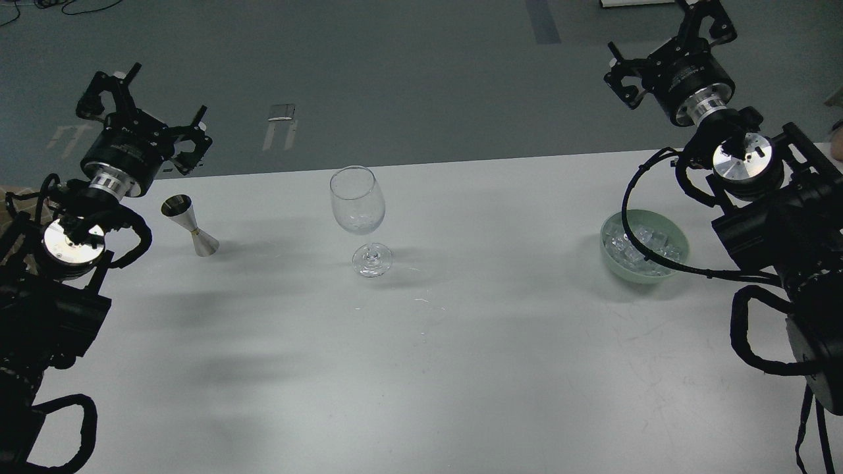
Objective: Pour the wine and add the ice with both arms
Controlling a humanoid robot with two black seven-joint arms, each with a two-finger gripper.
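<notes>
A clear stemmed wine glass stands upright on the white table, centre left. A silver jigger stands to its left; the wine cannot be made out in it or in the glass. The ice, a heap of clear cubes, fills a pale green bowl at the right. My left gripper hovers open and empty above the table's far left edge, just behind the jigger. Raised beyond the far right edge, well behind the bowl, my right gripper is open and empty.
A black cable from the right arm loops over the near side of the green bowl. The thick arm links sit over the table's left and right edges. Grey floor lies beyond the far edge.
</notes>
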